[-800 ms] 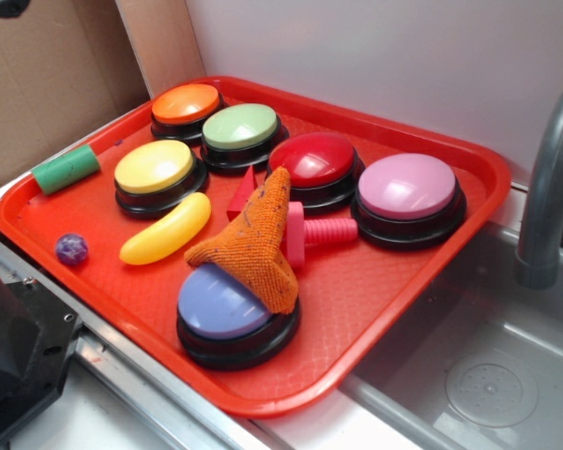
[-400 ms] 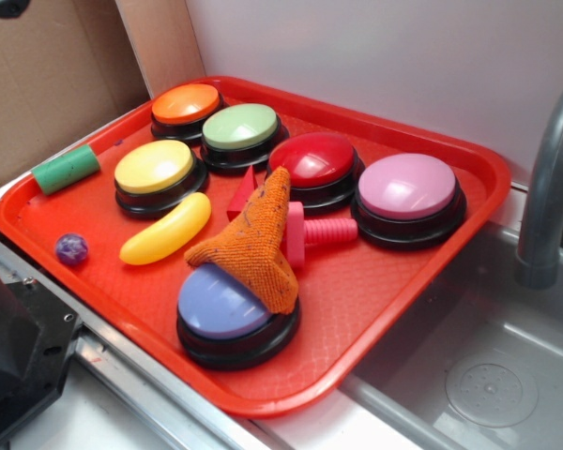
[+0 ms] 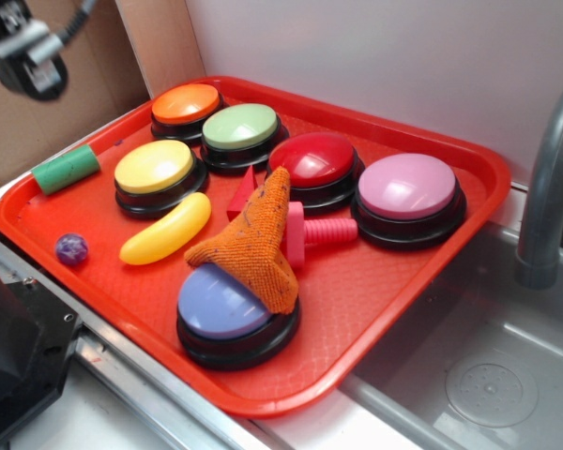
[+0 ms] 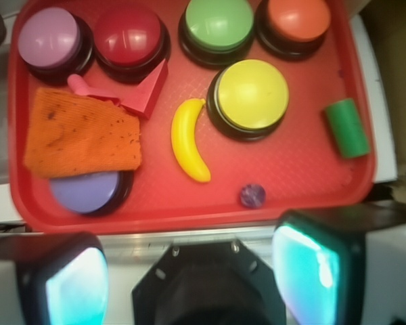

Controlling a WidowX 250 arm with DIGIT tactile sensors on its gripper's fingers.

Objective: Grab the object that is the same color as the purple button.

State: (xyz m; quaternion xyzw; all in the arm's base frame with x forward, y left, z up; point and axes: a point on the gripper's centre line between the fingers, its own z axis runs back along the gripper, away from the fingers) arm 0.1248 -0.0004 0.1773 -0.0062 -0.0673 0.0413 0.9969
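Beside the steel sink, your red plastic tray [image 3: 408,281] crowds dome buttons together. The tiny mottled purple ball [image 4: 252,196] lies alone near the tray's front-left rim in the exterior view — easy to reach, matching the lavender dome button [image 3: 223,302] half under an orange cloth [image 3: 255,239]. Your fingers [image 4: 189,271] hover high, spread wide, holding nothing.

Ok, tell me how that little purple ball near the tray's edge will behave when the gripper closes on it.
The purple ball looks round and smooth, so it will probably roll or squirt away if pinched off-centre. It seems tiny beside the banana toy, so likely very light. It lies free on the flat tray; a nudge may send it toward the rim.
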